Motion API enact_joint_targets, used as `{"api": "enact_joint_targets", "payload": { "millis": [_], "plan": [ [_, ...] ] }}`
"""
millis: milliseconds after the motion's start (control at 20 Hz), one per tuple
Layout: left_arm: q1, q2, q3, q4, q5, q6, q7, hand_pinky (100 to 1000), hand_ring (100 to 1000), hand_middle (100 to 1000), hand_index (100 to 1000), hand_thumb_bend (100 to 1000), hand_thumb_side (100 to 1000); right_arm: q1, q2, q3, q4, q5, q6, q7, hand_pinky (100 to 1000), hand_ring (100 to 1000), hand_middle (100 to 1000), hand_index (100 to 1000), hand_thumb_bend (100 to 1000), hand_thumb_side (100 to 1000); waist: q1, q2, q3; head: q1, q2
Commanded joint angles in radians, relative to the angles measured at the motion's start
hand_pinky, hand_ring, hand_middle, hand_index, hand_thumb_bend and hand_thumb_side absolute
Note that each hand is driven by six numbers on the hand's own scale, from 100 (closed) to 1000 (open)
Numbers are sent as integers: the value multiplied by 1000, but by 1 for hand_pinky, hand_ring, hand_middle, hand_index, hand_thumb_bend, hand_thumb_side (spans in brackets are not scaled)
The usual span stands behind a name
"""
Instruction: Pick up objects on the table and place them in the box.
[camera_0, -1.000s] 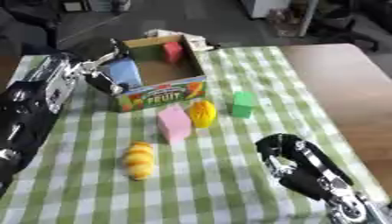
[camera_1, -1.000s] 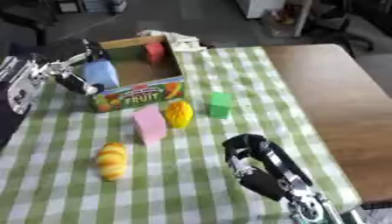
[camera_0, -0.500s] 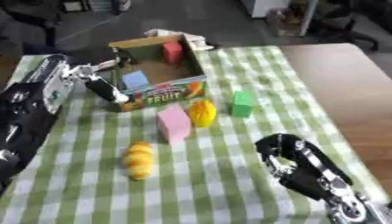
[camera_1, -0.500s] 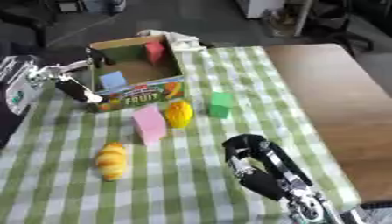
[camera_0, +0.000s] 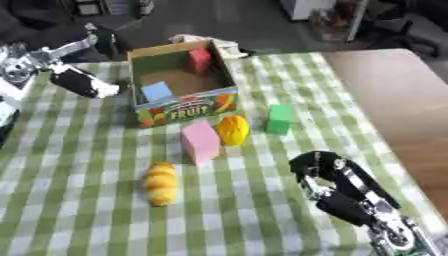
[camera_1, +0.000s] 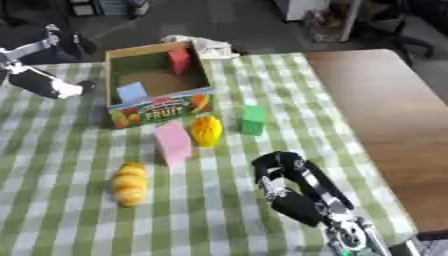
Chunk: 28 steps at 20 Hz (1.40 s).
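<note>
1. Cardboard box (camera_0: 147, 60), printed FRUIT on its front wall, upper centre of the frame on a green-and-white checked cloth (camera_0: 79, 170); holds a blue block (camera_0: 157, 91) at its near left corner and a red block (camera_0: 200, 60) against its far wall.
2. Left hand (camera_0: 83, 82), upper left, just beside the box's left wall and holding nothing; its fingers look relaxed rather than curled.
3. Right hand (camera_0: 337, 182), lower right, held above the cloth with fingers curled and nothing in them.
4. Items not yet boxed, all in front of the box: pink block (camera_0: 200, 141) upright, yellow fruit (camera_0: 233, 130) touching or just beside it, green block (camera_0: 280, 119) further right, bread roll (camera_0: 161, 182) (croissant-like) at lower centre left.
5. Step in hand, as a judgement: choosing and reaching the next item. The pink block and the roll lie below and right of the left hand, well apart from it; the green block and the yellow fruit lie up and left of the right hand, the green block nearer.
6. To do it well: take the green block with the right hand, since it stands free; approach from above, fingers spread before closing, so the neighbouring fruit is not knocked; lift clear of the box's front wall before releasing.
</note>
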Motion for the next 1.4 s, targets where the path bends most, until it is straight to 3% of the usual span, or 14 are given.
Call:
{"api": "enact_joint_targets", "payload": {
  "millis": [50, 300, 550, 800, 1150, 1400],
  "plan": [
    [31, 92, -19, -138, 77, 14, -44, 714, 662, 685, 833, 366, 410, -9, -14, -11, -10, 4, 0, -7, 659, 738, 585, 699, 100, 503, 5, -11, -2, -7, 4],
    [112, 141, -94, -250, 113, 20, -150, 719, 668, 688, 828, 403, 448, -8, -19, -15, -10, 8, 1, -13, 659, 737, 584, 698, 100, 500, 11, -12, -3, -8, 4],
    [143, 135, -181, -244, 49, -17, -221, 718, 666, 686, 824, 445, 472, -2, -13, -35, -10, 14, 2, -35, 658, 736, 582, 696, 100, 494, 11, -13, -8, -8, 4],
    [155, 97, -223, -190, -39, -43, -210, 722, 677, 704, 843, 477, 457, 6, -9, -67, -11, 32, 11, -81, 658, 734, 580, 694, 100, 489, 8, -13, -15, -7, 4],
    [145, 8, -244, -81, -176, -70, -120, 735, 705, 739, 870, 488, 410, 7, -2, -66, -8, 32, 10, -83, 658, 734, 580, 695, 100, 495, 4, -14, -17, -9, 4],
    [140, -33, -270, -24, -209, -135, -162, 747, 719, 759, 887, 488, 457, 9, 0, -66, -8, 31, 11, -83, 658, 734, 581, 695, 100, 498, 0, -14, -18, -9, 4]
  ]
}}
